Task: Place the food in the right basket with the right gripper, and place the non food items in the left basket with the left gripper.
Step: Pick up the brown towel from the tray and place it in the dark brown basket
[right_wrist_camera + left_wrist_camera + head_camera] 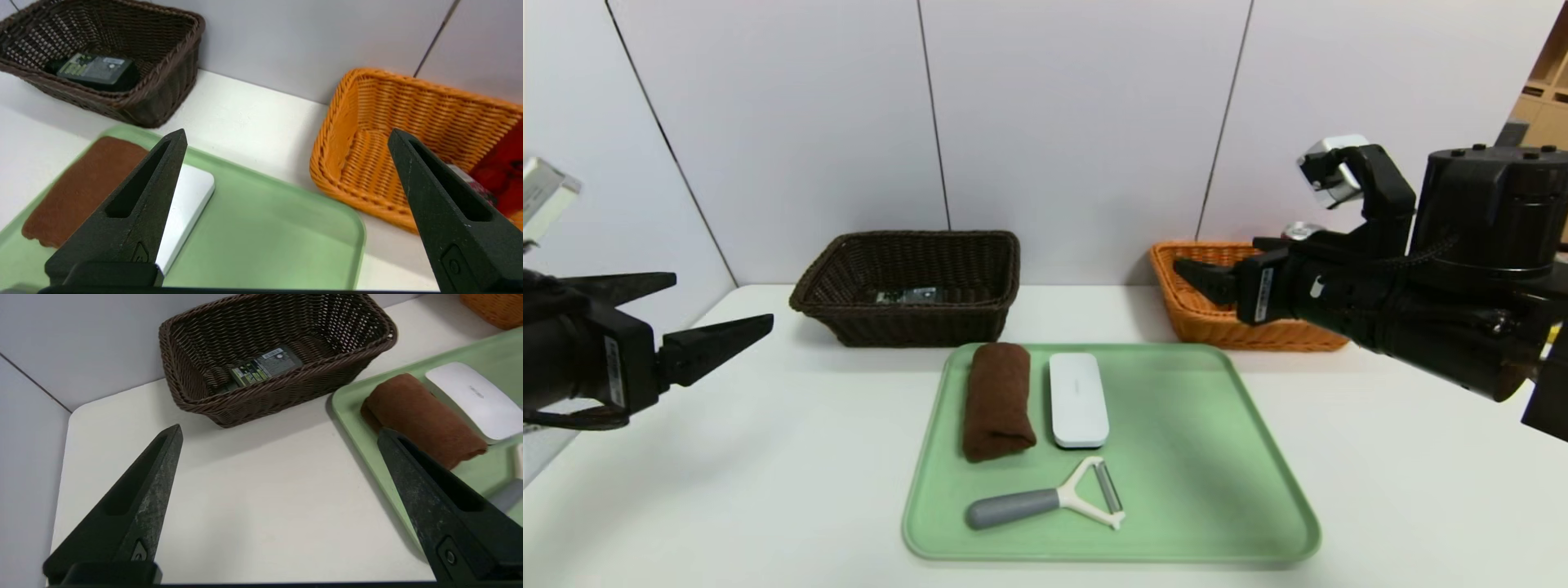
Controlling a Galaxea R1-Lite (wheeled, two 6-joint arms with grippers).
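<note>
On the green tray (1201,457) lie a brown rolled towel (998,400), a flat white case (1078,400) and a grey-handled peeler (1045,502). The black box (261,367) lies inside the dark brown left basket (907,238). A red can (504,167) stands in the orange right basket (1217,322), partly behind my right arm. My left gripper (723,300) hangs open and empty over the table, left of the tray. My right gripper (1217,257) is open and empty, above the orange basket's near left corner.
The white table (727,490) meets a grey panelled wall right behind both baskets. The tray sits mid-table between the two arms. The bulky right arm (1462,302) covers the orange basket's right half.
</note>
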